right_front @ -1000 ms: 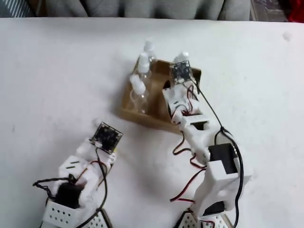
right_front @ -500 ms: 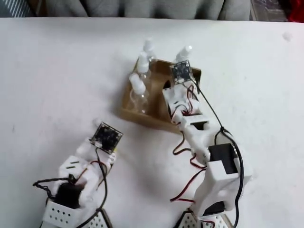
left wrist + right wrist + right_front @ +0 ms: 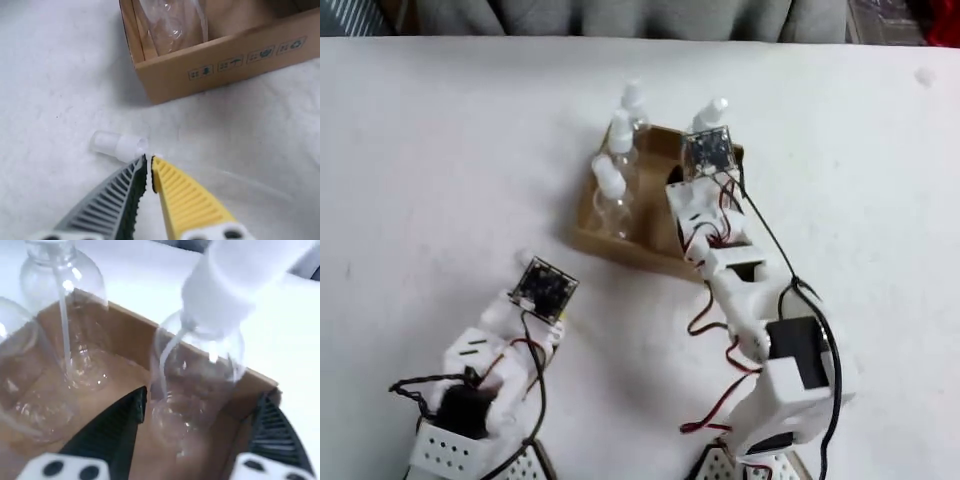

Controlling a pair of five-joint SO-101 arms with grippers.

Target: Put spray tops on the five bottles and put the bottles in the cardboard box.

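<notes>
The cardboard box (image 3: 588,236) holds three clear bottles with white spray tops (image 3: 611,182). A further capped bottle (image 3: 200,375) stands tilted in the box's far right corner, its top (image 3: 711,110) leaning outward. My right gripper (image 3: 205,395) is open, one black finger on each side of this bottle. A loose spray top (image 3: 116,144) lies on the table in front of the box (image 3: 225,65), its thin tube trailing away. My left gripper (image 3: 149,161) sits at the top's neck with its grey and yellow fingers pressed together.
The white table (image 3: 440,150) is bare to the left, right and behind the box. The right arm (image 3: 760,300) reaches over the box's near wall. The left arm (image 3: 485,370) sits low at the front left.
The right arm has shifted slightly right over the box. The corner bottle's top now leans out beyond the wrist board. The left arm has kept still.
</notes>
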